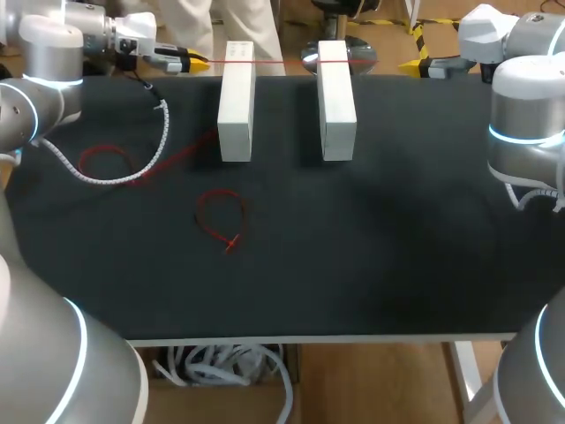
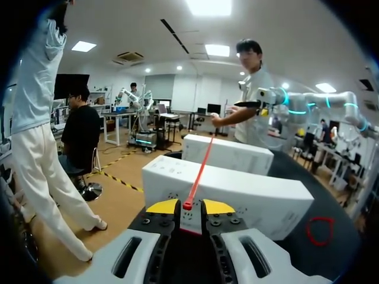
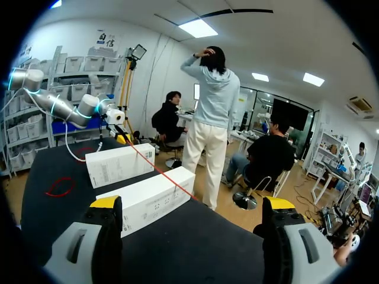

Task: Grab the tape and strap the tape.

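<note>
A long red tape [image 1: 282, 63] stretches level across the tops of two upright white boxes, the left one [image 1: 236, 102] and the right one [image 1: 336, 97], at the table's far edge. My left gripper [image 1: 196, 62] at the far left is shut on the tape's end; in the left wrist view the tape's head [image 2: 188, 205] sits pinched between the yellow fingertips [image 2: 163, 206], and the tape [image 2: 200, 168] runs ahead over both boxes. My right gripper [image 1: 410, 64] hangs at the far right, past the tape's free end. It stands wide open [image 3: 192, 204] and holds nothing, with the tape [image 3: 160, 171] ahead of it.
A closed red loop [image 1: 221, 216] lies mid-table on the black table [image 1: 397, 247]. Another red loop [image 1: 106, 163], with a straight red strip beside it, lies at the left under my left arm's coiled white cable [image 1: 159, 132].
</note>
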{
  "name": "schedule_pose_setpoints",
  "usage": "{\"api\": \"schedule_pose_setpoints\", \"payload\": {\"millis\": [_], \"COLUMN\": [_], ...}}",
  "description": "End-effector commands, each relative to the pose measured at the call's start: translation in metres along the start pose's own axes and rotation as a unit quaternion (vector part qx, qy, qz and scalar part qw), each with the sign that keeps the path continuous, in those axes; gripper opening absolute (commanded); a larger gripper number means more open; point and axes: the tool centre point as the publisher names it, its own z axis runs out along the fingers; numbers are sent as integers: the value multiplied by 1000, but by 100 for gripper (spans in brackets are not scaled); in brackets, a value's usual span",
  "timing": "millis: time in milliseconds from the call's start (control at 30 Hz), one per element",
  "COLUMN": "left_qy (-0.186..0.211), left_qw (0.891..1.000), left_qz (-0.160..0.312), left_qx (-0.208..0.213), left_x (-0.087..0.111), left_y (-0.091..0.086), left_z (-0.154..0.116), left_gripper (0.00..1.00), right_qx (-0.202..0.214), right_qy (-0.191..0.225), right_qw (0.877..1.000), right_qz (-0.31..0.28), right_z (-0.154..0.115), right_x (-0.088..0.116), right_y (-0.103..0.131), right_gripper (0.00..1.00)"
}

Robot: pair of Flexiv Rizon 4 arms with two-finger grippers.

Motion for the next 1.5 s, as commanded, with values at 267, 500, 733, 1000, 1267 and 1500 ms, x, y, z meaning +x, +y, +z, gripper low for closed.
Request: {"api": "schedule_pose_setpoints", "payload": {"millis": [267, 500, 733, 1000, 1267, 1500], "left_qy": [84, 89, 89, 76, 32, -30], "left_qw": [996, 996, 995, 995, 995, 990], "left_qz": [-2, -2, -17, -21, -7, -8], "left_qx": [2, 9, 48, 53, 99, 135], "left_x": [-7, -2, 26, 74, 104, 122], "left_y": [0, -3, -28, -60, -122, -177], "left_z": [2, -1, -18, -32, -32, -25], "left_gripper": [4, 0, 0, 0, 0, 0], "right_qx": [0, 0, 0, 0, 0, 0], "right_qy": [0, 0, 0, 0, 0, 0], "right_qw": [1000, 1000, 1000, 1000, 1000, 1000], "right_qz": [0, 0, 0, 0, 0, 0], "right_z": [0, 0, 0, 0, 0, 0], "right_x": [0, 0, 0, 0, 0, 0], "right_y": [0, 0, 0, 0, 0, 0], "right_gripper": [100, 100, 100, 100, 100, 100]}}
